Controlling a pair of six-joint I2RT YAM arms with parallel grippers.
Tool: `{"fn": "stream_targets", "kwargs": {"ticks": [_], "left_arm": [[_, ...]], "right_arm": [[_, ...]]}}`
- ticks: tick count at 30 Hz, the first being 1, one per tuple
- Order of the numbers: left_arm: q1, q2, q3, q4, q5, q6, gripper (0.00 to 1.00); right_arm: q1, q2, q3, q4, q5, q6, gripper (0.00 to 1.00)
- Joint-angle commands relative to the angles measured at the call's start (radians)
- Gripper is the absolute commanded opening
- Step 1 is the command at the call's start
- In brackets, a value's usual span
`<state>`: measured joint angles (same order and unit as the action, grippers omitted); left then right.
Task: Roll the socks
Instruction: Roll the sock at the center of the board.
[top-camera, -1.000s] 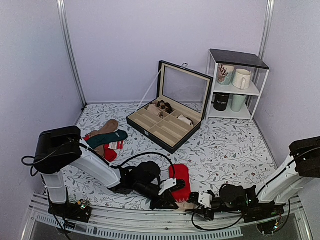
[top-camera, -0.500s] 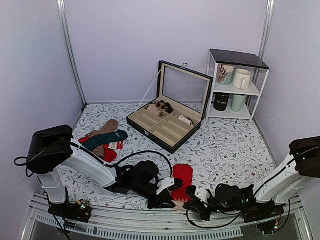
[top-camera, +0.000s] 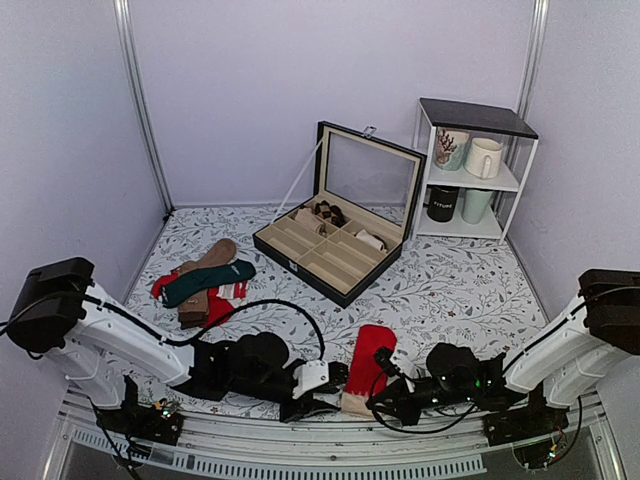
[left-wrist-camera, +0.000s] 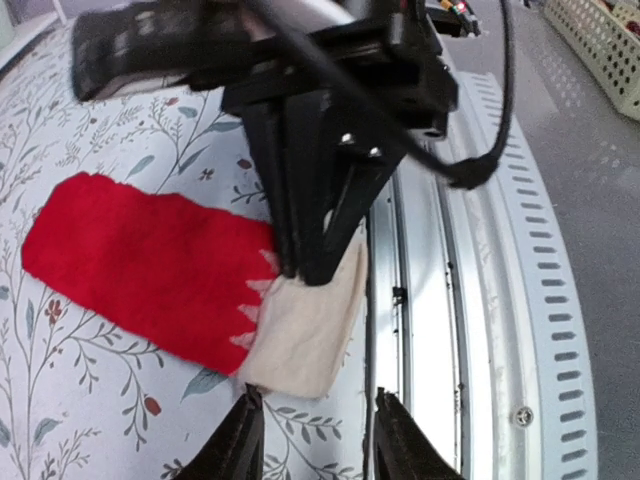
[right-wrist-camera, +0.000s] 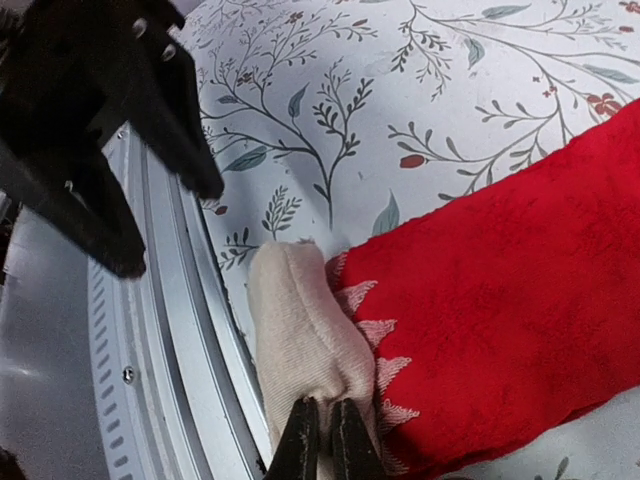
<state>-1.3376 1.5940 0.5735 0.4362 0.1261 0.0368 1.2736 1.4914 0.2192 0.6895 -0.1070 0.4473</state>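
Note:
The red fuzzy socks (top-camera: 372, 352) lie flat near the table's front edge, with the beige cuff (top-camera: 354, 402) toward the rail. My right gripper (right-wrist-camera: 322, 440) is shut on the cuff (right-wrist-camera: 300, 330) and bunches it up into a ridge beside the red part (right-wrist-camera: 500, 300). In the left wrist view the right gripper's black fingers (left-wrist-camera: 305, 250) press on the cuff (left-wrist-camera: 305, 330) next to the red part (left-wrist-camera: 140, 265). My left gripper (left-wrist-camera: 315, 440) is open and empty, just short of the cuff's edge. In the top view it (top-camera: 322, 388) sits left of the cuff.
A pile of green, brown and striped socks (top-camera: 205, 278) lies at the left. An open black compartment box (top-camera: 335, 240) stands at the back centre. A white shelf (top-camera: 470, 175) with mugs is at the back right. The metal rail (left-wrist-camera: 450, 300) runs right beside the cuff.
My left arm has drawn back to the left, off the sock. My right gripper has closed on the beige cuff and now pinches it.

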Motion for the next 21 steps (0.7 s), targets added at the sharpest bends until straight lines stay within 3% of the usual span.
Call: {"fn": "stream_targets", "kwargs": {"ticks": [1, 9, 13, 21], "left_arm": [[-0.051, 0.044, 0.004, 0.081, -0.029, 0.078, 0.37], [-0.064, 0.158, 0.035, 0.106, -0.072, 0.099, 0.39], [-0.066, 0.165, 0.012, 0.148, -0.132, 0.092, 0.49], [-0.075, 0.147, -0.005, 0.191, -0.181, 0.114, 0.57]], "right_arm": [[-0.055, 0.109, -0.002, -0.152, -0.134, 0.075, 0.0], [-0.066, 0.203, 0.022, -0.127, -0.202, 0.125, 0.0], [-0.066, 0.198, 0.016, -0.125, -0.213, 0.125, 0.0], [-0.071, 0.214, 0.011, -0.113, -0.231, 0.12, 0.0]]}}
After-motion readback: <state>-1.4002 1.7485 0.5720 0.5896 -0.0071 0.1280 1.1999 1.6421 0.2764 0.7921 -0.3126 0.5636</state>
